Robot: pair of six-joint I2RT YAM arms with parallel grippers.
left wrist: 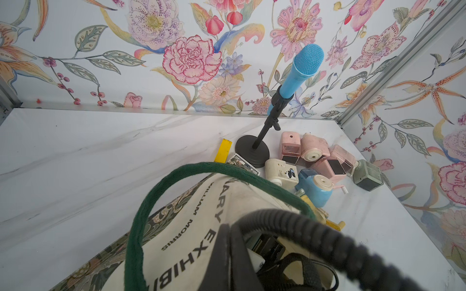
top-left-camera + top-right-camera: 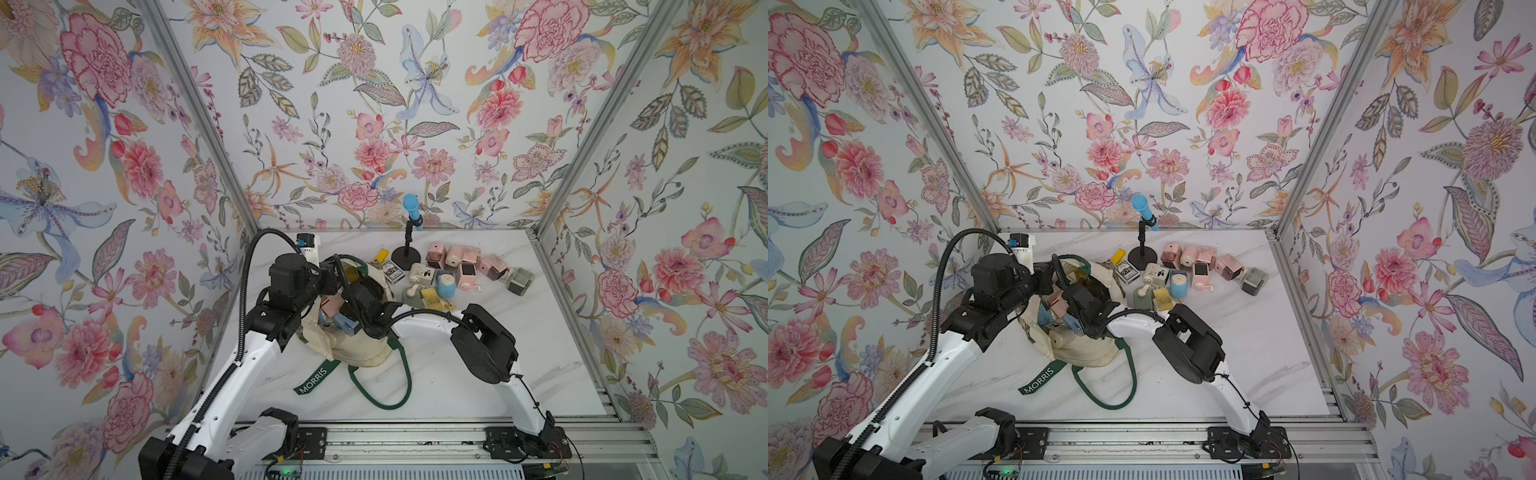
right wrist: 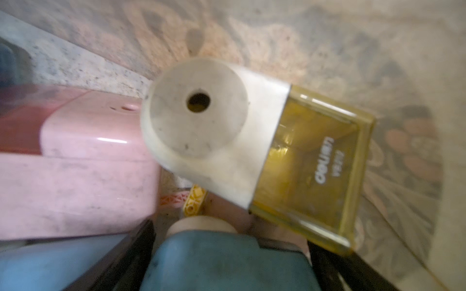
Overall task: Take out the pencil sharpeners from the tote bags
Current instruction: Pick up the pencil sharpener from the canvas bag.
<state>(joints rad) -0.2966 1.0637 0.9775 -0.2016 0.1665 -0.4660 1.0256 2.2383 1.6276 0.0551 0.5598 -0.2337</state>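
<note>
Two robot arms lean over a cream tote bag on a marble table, seen from above.

In a top view, the tote bag [image 2: 1088, 353] lies slumped near the middle of the table [image 2: 1225, 395]. Its green strap [image 2: 1040, 380], lettered "MORRIS", and a green handle loop [image 2: 1121, 395] trail toward the front edge. The left arm [image 2: 942, 357] and right arm [image 2: 1187, 345] meet over the bag's opening, where a pink sharpener [image 2: 1057, 306], a blue sharpener [image 2: 1074, 325] and a cream sharpener [image 2: 1061, 338] show. Further back, a cluster of pencil sharpeners [image 2: 1200, 270] lies on the table near a blue microphone [image 2: 1143, 211] on a black stand, a flat yellow bar [image 2: 1118, 256] and a small dark printed box [image 2: 1126, 272]. Floral wallpaper [image 2: 1142, 104] lines the walls.
</note>
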